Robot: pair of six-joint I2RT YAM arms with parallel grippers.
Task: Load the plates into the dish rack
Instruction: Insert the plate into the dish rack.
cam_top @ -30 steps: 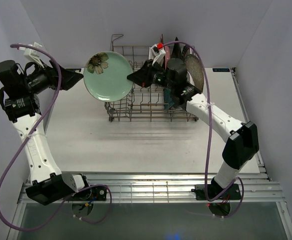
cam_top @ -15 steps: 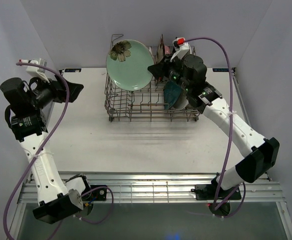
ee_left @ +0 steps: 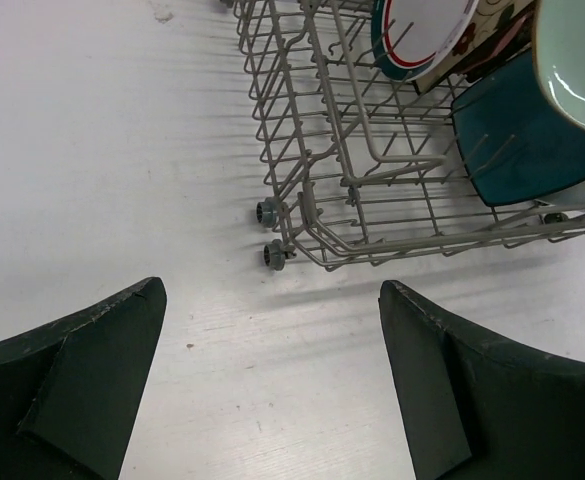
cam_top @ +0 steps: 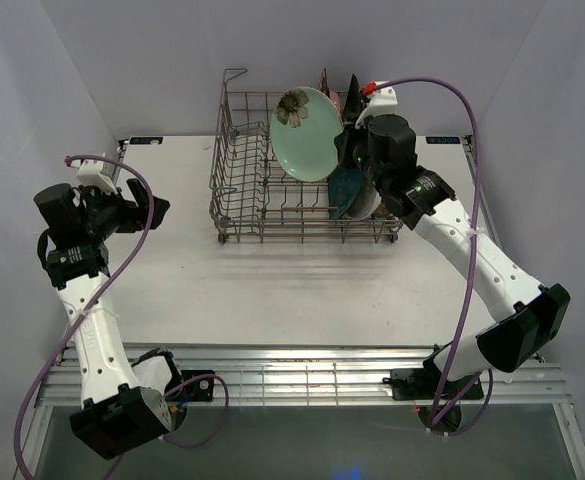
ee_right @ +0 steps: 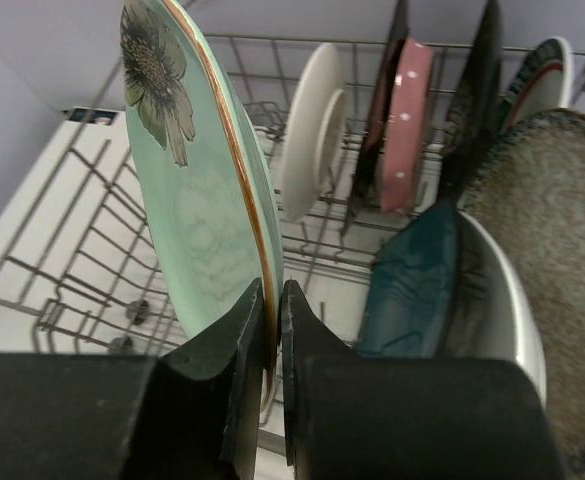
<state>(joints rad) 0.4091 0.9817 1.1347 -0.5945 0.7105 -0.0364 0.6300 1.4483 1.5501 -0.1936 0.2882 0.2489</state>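
Observation:
A pale green plate [cam_top: 307, 135] with a dark flower hangs on edge over the middle of the dish rack [cam_top: 240, 195]. My right gripper [cam_top: 345, 150] is shut on its brown rim. In the right wrist view the fingertips [ee_right: 274, 290] pinch the lower edge of the green plate [ee_right: 197, 200] above the rack's wires [ee_right: 62, 260]. Upright in the rack stand a white plate [ee_right: 307, 140], a pink dotted one [ee_right: 410, 130], a teal square one [ee_right: 412, 280] and a speckled grey one [ee_right: 547, 250]. My left gripper [cam_top: 157, 207] is open and empty over the bare table, left of the rack [ee_left: 372, 180].
The white table [cam_top: 272, 280] stretches in front of and left of the rack. The rack stands on small wheels [ee_left: 269, 212] and has a tall wire loop [cam_top: 234, 80] at its far left corner. Pale walls close in on three sides.
My right gripper carried the green plate from beside the rack's left end rightwards to over its middle. The left arm drew back towards the table's front and lower, away from the rack.

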